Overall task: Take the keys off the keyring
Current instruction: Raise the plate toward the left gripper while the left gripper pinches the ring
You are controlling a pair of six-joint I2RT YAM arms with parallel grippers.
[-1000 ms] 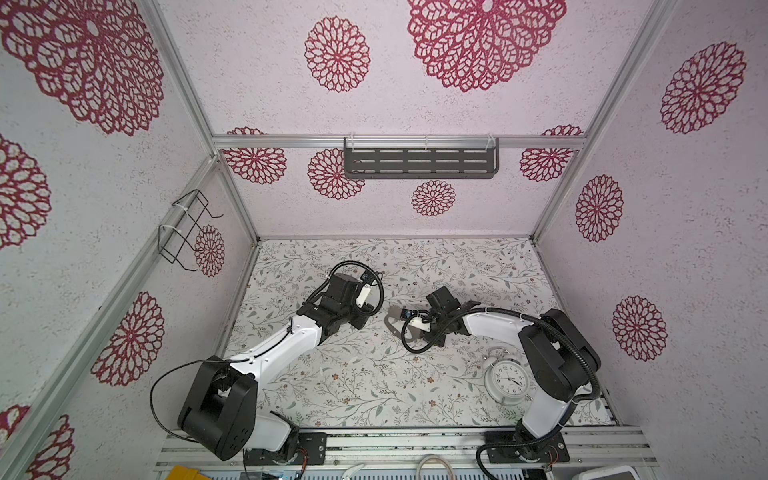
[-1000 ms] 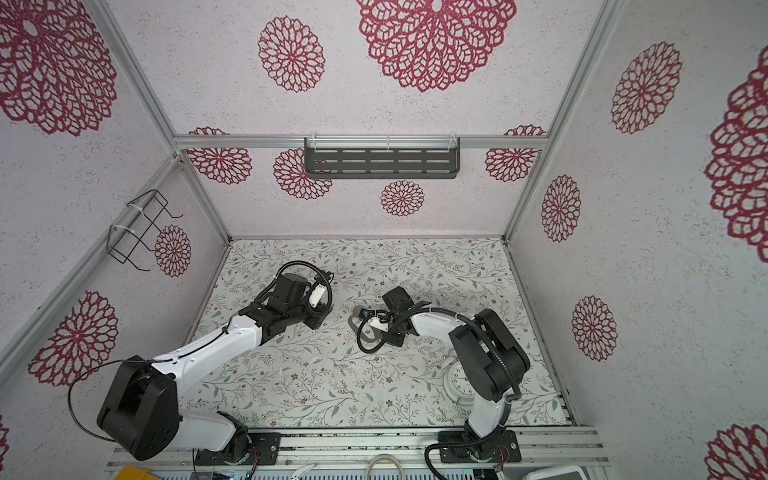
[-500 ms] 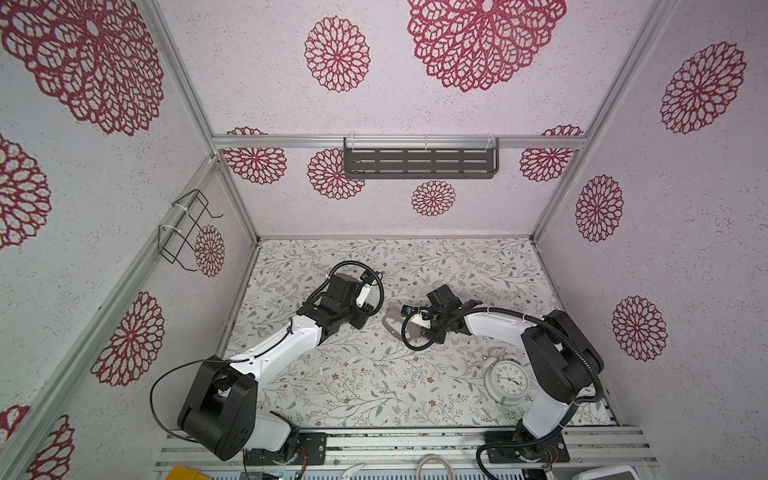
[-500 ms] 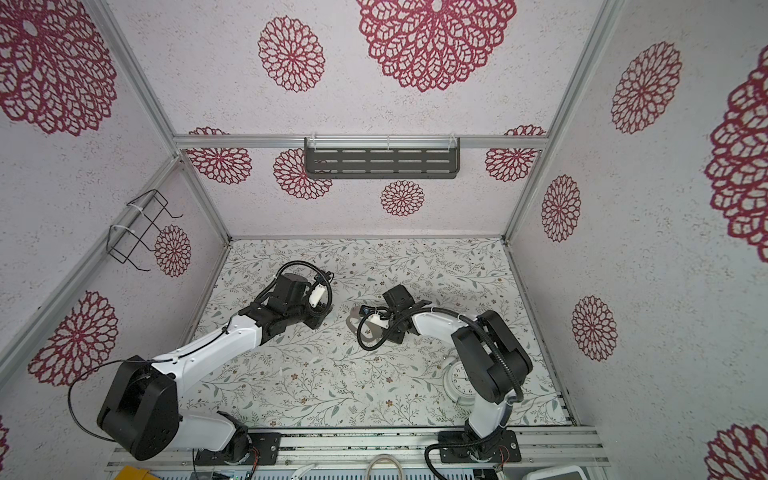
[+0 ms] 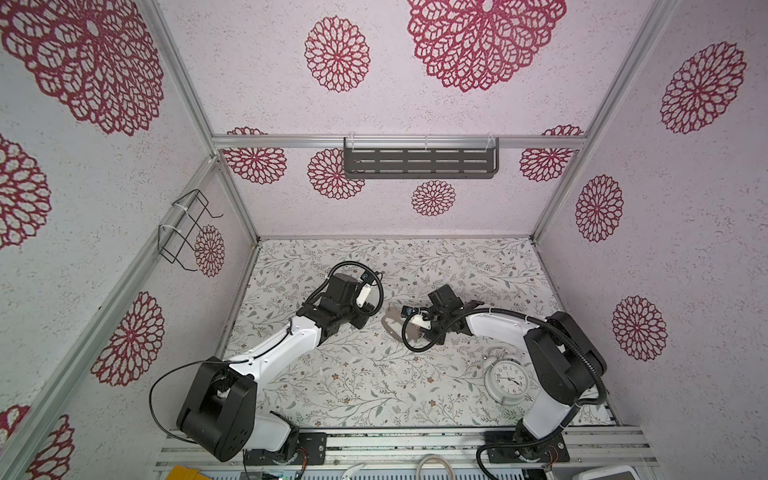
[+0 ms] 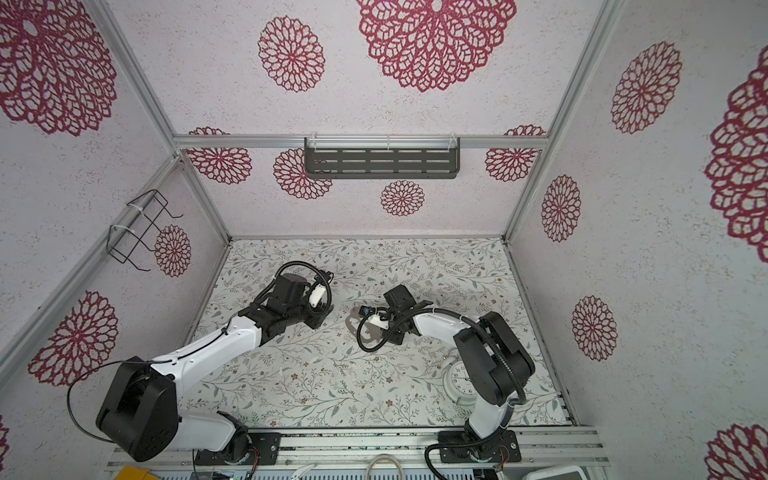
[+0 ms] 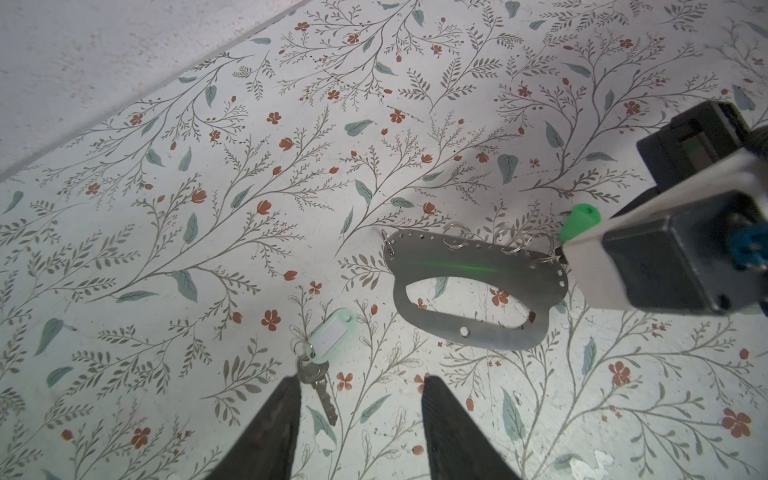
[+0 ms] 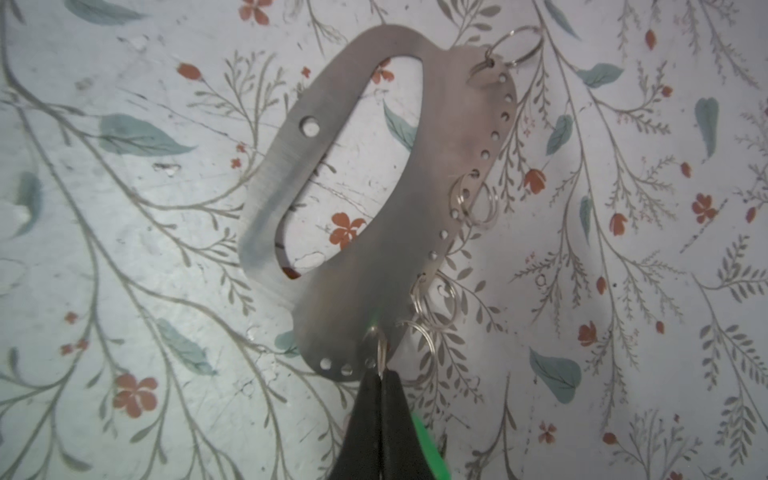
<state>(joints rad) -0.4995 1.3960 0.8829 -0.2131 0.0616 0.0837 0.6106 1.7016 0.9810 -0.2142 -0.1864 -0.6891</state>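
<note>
Floral table [image 5: 332, 374], red-rosette walls. Keyring [image 5: 392, 324] lies flat, centre of frame in both top views. Right gripper [image 8: 380, 380] fingers pressed together on thin split ring [image 8: 380, 353] of green-tag key [image 7: 579, 218]. Left gripper [image 7: 360, 380] fingers apart, above loose pale-tag key [image 7: 318, 376], holding nothing. Risk, I think: pull drags whole unpinned keyring, or ring slips out.

The keyring [image 8: 382, 266] is flat brushed metal, dull grey; the split rings [image 8: 473, 203] along its holed edge are bright shiny wire. Beside the keyring, the key [image 7: 320, 390] is dull metal, its pale tag [image 7: 332, 336] smooth plastic. The floral table cover [image 7: 166, 257] beneath looks matt and scuffed.
</note>
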